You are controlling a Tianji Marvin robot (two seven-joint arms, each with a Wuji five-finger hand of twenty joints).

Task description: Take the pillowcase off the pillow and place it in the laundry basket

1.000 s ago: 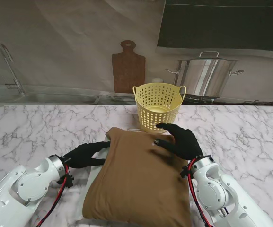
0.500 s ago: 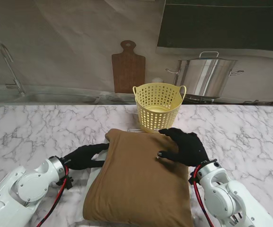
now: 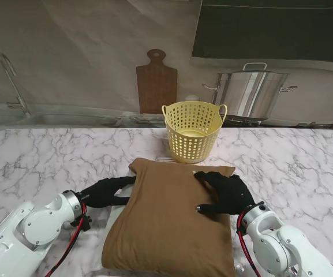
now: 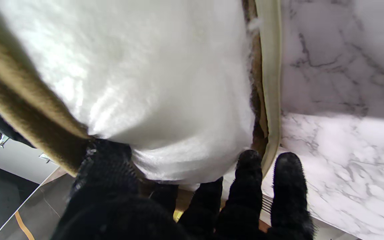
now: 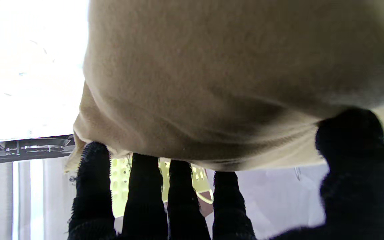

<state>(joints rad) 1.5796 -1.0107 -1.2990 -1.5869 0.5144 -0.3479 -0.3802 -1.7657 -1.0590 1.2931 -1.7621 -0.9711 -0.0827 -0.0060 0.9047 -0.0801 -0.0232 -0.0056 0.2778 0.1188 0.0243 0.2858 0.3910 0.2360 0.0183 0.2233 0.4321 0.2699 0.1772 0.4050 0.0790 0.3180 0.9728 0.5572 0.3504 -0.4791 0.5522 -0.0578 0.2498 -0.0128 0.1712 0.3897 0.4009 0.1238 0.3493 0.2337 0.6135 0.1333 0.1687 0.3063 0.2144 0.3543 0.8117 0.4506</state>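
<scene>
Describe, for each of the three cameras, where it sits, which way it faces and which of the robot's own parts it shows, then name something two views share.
Stand view: above the shoulders, facing down at the table; shows both arms, left hand, right hand.
Left wrist view: along the fingers at the white pillow inside the brown pillowcase.
Right wrist view: along the fingers over the pillowcase.
Shared: the yellow laundry basket appears in the stand and right wrist views.

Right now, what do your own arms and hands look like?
Both arms are glossy white with rounded joint housings and silver rings at the wrists. Red and black cables run along each. My left hand and right hand are five-fingered and covered in fuzzy black knitted gloves; I see no markings.
</scene>
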